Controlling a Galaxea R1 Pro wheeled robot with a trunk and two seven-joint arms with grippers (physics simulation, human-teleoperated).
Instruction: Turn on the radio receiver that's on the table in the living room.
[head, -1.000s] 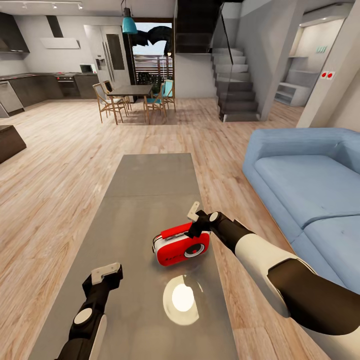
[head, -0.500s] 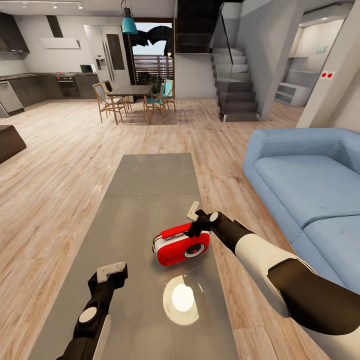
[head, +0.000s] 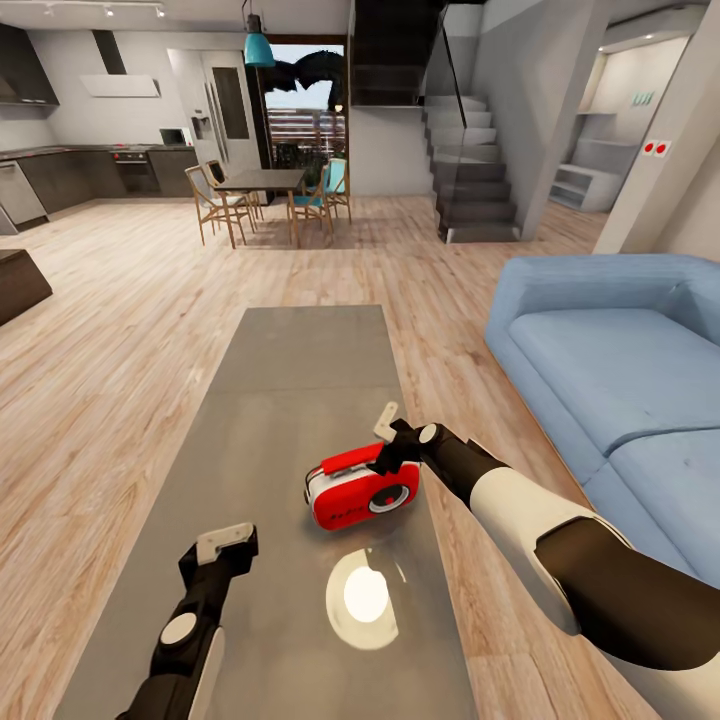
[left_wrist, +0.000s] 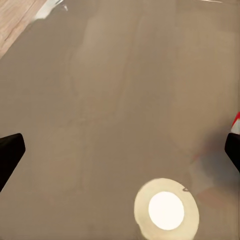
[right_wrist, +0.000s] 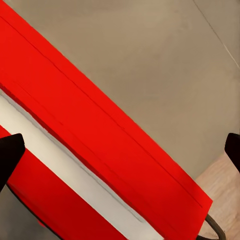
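The small red, white-sided radio (head: 363, 492) on the glossy grey table (head: 290, 400) lies directly under the spread-open right gripper (head: 386, 445).

The red, white-sided radio receiver (head: 362, 489) stands upright on the glossy grey table (head: 290, 370), dial facing the robot

Long glossy grey table (head: 290, 380) on wood floor (head: 110, 330), red radio receiver (head: 362, 492) resting on top

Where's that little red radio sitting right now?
In the head view, the radio sits on the near half of the grey table, toward the sofa side, with the right end effector at its top.
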